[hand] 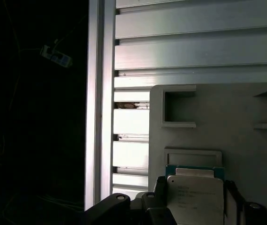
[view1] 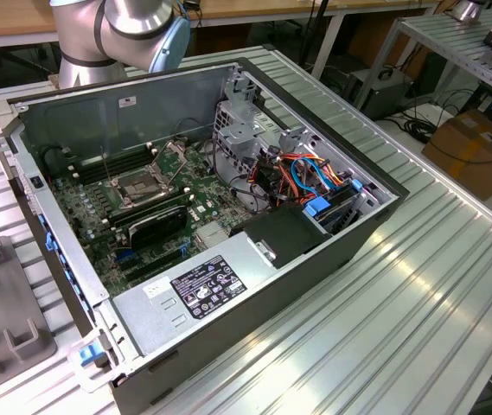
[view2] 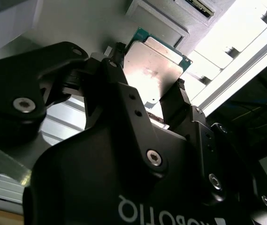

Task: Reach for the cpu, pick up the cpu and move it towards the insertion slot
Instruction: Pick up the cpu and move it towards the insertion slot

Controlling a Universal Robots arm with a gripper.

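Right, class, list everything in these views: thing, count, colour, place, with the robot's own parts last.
table: one, silver slats, across the exterior view's foreground.
computer case: one, dark grey, open, on the table.
insertion slot: one, shiny frame, on the board inside the case.
power supply box: one, grey, at the case's near edge.
cables: several, orange and blue, inside the case.
cardboard box: one, brown, exterior view's right.
cpu: one, silver-beige, clamped by its side edges.
holder tray: one, grey, on the table beyond the cpu.
arm: one, grey and blue, exterior view's top.
gripper: one, black, shut on the cpu.
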